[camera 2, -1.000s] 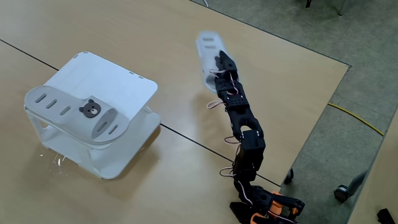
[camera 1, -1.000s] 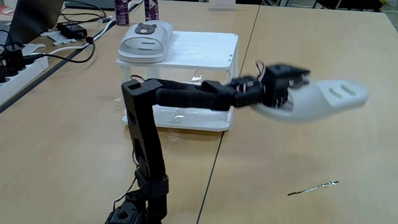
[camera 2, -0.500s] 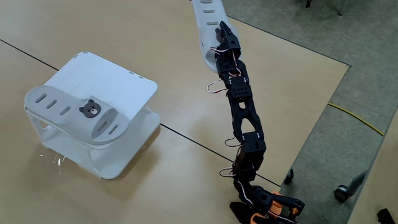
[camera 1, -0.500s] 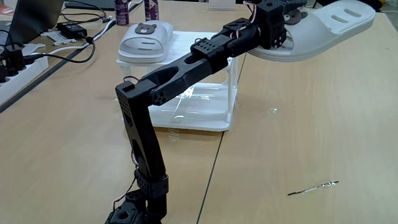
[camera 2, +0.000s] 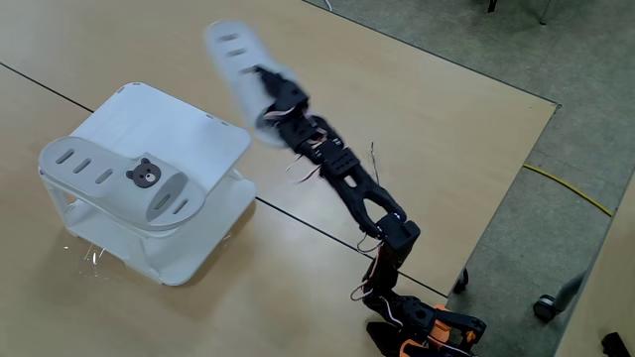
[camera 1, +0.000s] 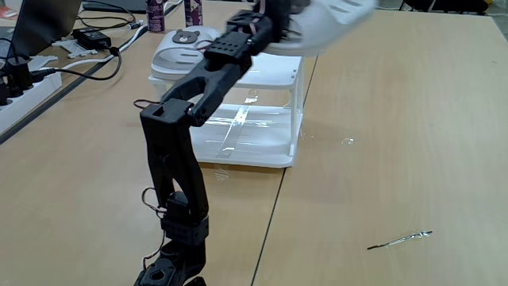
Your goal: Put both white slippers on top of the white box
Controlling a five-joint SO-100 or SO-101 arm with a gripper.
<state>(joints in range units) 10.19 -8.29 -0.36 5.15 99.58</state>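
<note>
The gripper (camera 2: 266, 91) holds 1 of the 2 white slippers, the carried slipper (camera 2: 238, 61), clamped at 1 end and lifted well clear of the table (camera 2: 417, 109); both fixed views blur it, so the exact bite of the jaws cannot be made out, only that the slipper rides with the arm. The relation that matters is between this slipper and the white box (camera 2: 184, 134): in the higher fixed view the slipper hangs just beyond the box's far right edge, its long axis pointing up and to the left, away from the arm's base, so the bare half of the slatted top lies to the left of and below it. The other slipper (camera 2: 119, 178) already lies on the box, along the near left side of the top, bear badge up, its long axis roughly parallel to that edge. In the lower fixed view the carried slipper (camera 1: 333, 20) shows as a pale smear above the box's right side (camera 1: 270, 67), with the resting slipper (camera 1: 186, 49) on the left. Judged from this, the carried slipper needs to travel further over the free half and turn to lie alongside its mate before coming down.
</note>
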